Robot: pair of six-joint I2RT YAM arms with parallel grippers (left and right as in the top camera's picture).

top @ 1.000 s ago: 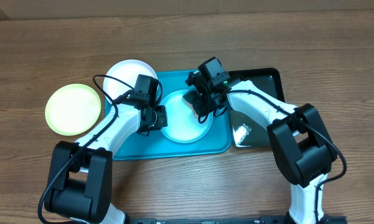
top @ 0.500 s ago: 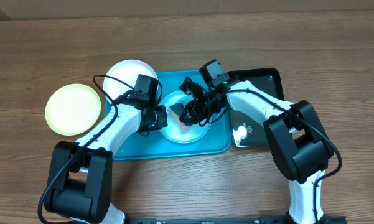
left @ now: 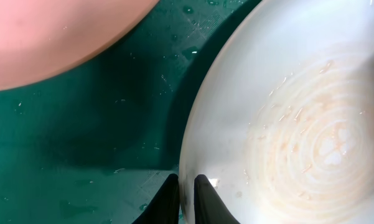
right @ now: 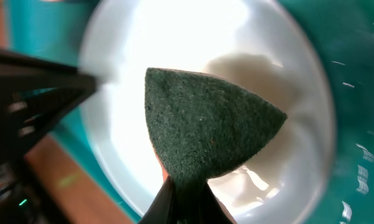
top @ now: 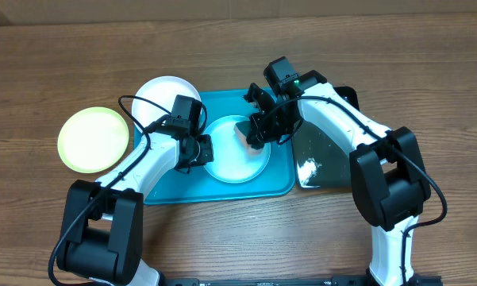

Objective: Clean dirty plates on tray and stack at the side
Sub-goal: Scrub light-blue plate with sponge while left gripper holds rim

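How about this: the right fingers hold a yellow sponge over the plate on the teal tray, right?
Not quite: the sponge is dark green, per the right wrist view. The right fingers do hold it over the plate on the teal tray.

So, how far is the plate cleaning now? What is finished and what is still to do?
Seemingly done: the green plate lies off the tray on the table. In hand: the left claw pinches the rim of the light blue plate while the right claw holds a sponge over it; faint reddish smears show. Left: the white plate at the tray's corner, and stacking; no plates are stacked yet.
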